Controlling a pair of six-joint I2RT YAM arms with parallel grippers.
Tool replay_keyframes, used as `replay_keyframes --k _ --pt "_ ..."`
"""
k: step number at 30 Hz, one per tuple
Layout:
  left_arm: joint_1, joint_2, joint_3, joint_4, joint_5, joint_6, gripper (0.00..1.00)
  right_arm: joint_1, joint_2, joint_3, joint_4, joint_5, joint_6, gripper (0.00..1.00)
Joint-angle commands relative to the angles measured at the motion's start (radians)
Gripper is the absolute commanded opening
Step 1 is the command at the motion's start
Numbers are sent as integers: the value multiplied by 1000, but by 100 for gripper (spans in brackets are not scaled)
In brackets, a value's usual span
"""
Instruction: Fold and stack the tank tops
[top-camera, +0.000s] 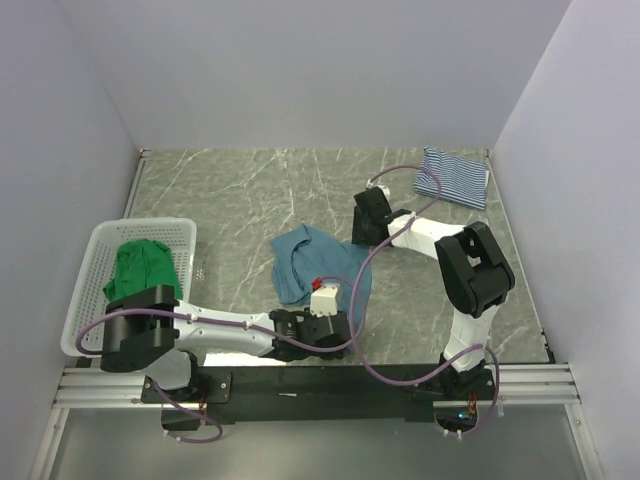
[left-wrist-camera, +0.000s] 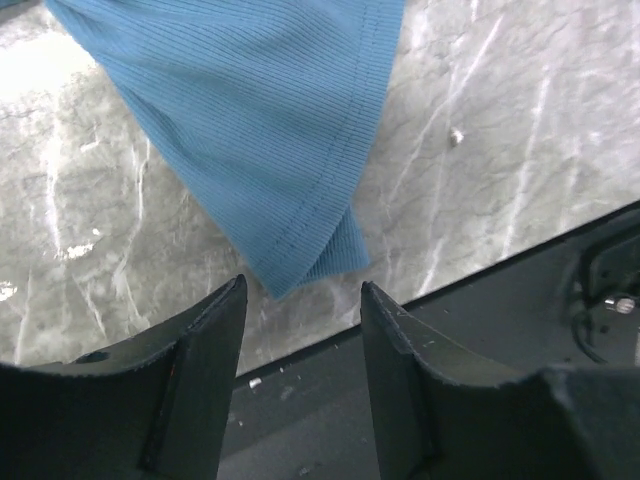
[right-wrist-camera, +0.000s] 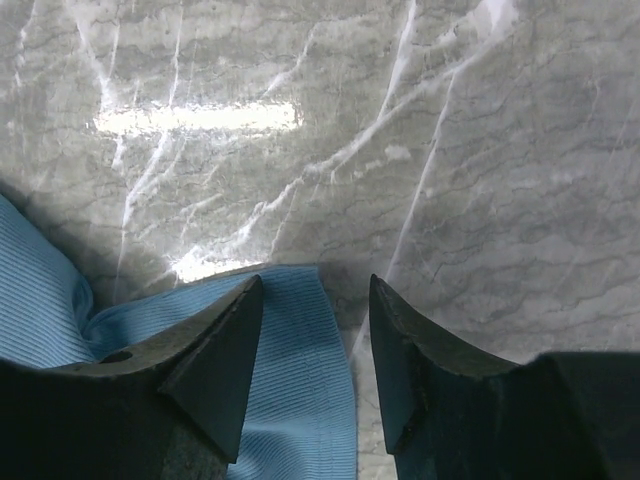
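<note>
The teal-blue tank top (top-camera: 315, 265) lies rumpled on the marble table in the middle. My left gripper (top-camera: 338, 325) hovers at its near corner. Its jaws stand open, and the hemmed corner (left-wrist-camera: 300, 250) lies just beyond my left gripper (left-wrist-camera: 303, 290), not between the fingers. My right gripper (top-camera: 363, 232) is low at the top's far right edge. In the right wrist view a blue strap (right-wrist-camera: 305, 380) lies on the table between the open jaws of my right gripper (right-wrist-camera: 315, 285), unpinched. The striped top (top-camera: 455, 178) lies folded at the back right. The green top (top-camera: 140, 268) is bunched in the basket.
A white mesh basket (top-camera: 95, 250) stands at the left edge of the table. The table's black front rail (left-wrist-camera: 500, 300) runs right beside my left fingers. White walls close in the left, back and right sides. Bare marble (top-camera: 250, 195) stretches behind the teal top.
</note>
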Motion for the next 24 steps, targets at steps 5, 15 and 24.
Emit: replay_keyframes --k 5,15,24 --pt "-13 90 54 46 -18 52 55 -6 51 56 -19 1 18 45" --pt "16 150 116 -180 -167 -69 17 -16 -3 1 -8 18 46 0" --pt "163 -151 4 -293 -230 -106 1 -101 -289 -128 21 -71 106 0"
